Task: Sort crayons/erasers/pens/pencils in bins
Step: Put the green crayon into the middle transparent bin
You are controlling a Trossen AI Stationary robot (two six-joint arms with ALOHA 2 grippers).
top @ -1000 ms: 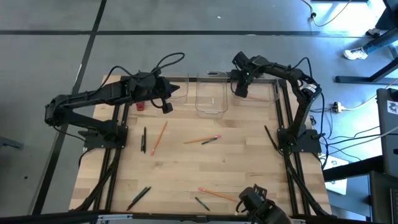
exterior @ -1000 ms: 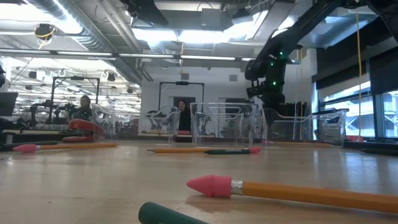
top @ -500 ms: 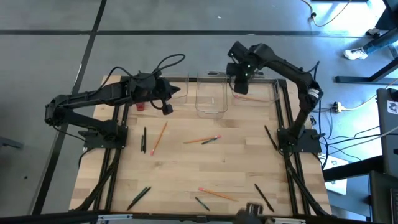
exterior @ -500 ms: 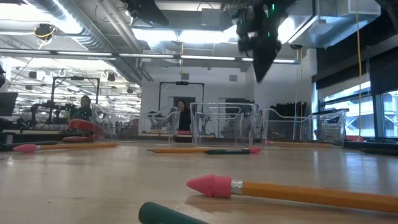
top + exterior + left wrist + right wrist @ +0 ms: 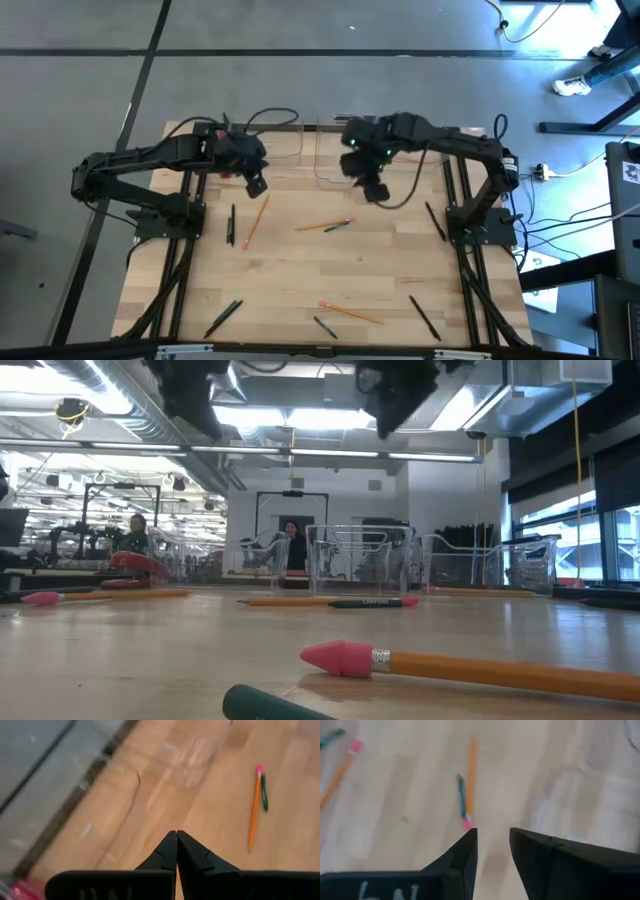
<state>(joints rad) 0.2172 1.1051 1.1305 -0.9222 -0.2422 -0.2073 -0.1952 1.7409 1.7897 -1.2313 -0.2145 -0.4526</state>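
Three clear bins (image 5: pixel 338 150) are standing in a row along the far edge of the table (image 5: pixel 330 270); in the low view a pencil is lying inside the right one. The other sticks are lying flat on the wood.

Near the left edge, an orange pencil (image 5: pixel 256 221) is pointing from near-left to far-right, with a short dark crayon (image 5: pixel 231 224) beside it, lying almost front to back. In the middle of the table, a pencil with a pink tip (image 5: pixel 325 224) is lying nearly left to right, pink end to the right, and a dark crayon (image 5: pixel 337 226) is touching it. Near the front edge another pencil (image 5: pixel 349 312) is lying left to right with its pink end to the left. A long black pen (image 5: pixel 424 317) is lying close to the front right corner, slanting.

The left gripper (image 5: pixel 256 185) is hanging above the table in front of the left bin, its fingers pressed together and holding nothing. The right gripper (image 5: pixel 374 190) is hanging in front of the middle bin, its fingers standing apart and empty.
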